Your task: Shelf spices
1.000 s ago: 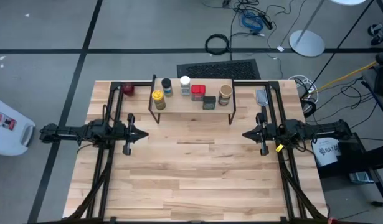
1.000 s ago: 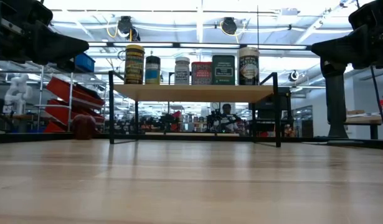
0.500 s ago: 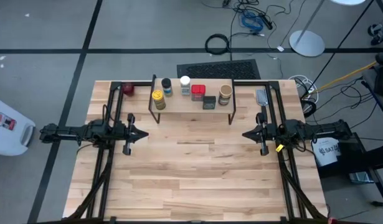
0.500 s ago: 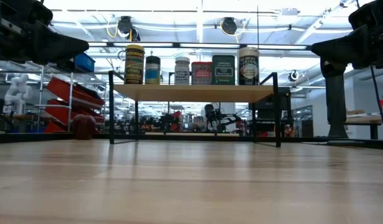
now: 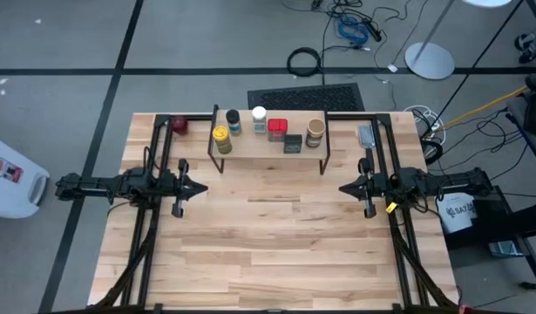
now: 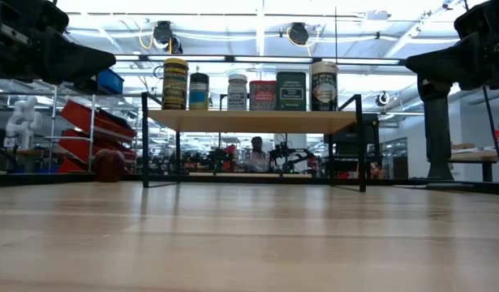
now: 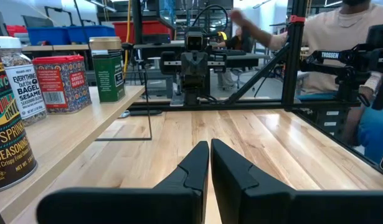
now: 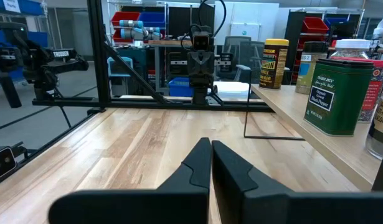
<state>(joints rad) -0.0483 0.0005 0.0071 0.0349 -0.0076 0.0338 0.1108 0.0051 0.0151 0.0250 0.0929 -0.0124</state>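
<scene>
Spices (image 5: 268, 131) all sit on the shelf (image 5: 250, 146) on a light wood desk (image 5: 276, 244); left pincer (image 5: 200, 187) and right pincer (image 5: 344, 187) both closed, empty; workshop racks behind.

I see bare tabletop (image 5: 276, 235) lying wide open between my two arms, while the far edge is blocked by the shelf (image 5: 269, 146), its plank crowded with spices (image 5: 269, 130), passage remaining only underneath between its legs.

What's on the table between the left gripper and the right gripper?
Nothing: in the high view, only bare tabletop separates the left gripper from the right gripper; the shelf stands beyond.
</scene>
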